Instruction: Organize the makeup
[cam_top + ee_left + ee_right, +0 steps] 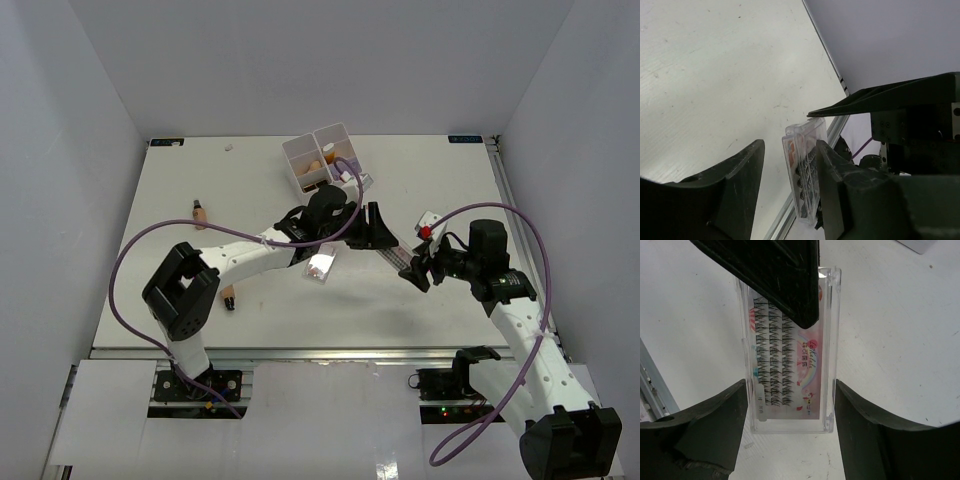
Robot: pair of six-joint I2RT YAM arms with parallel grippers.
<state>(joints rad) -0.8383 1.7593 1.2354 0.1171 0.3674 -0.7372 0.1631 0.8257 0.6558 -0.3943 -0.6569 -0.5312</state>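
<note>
The clear pink palette (397, 252), a flat case of lashes, hangs above the table between both grippers. My right gripper (412, 270) is shut on its lower end, and in the right wrist view (790, 384) each finger touches a long edge of the palette (790, 365). My left gripper (385, 238) is open around its upper end. In the left wrist view (790, 145) the palette (805, 170) stands edge-on against one finger with a gap to the other.
The white compartment box (300, 150) stands at the back centre with an orange tube (328, 152) and a beige sponge (314, 166) inside. A small clear case (321, 266) lies under the left arm. A tan bottle (199, 212) and a dark lipstick (229, 298) lie at the left.
</note>
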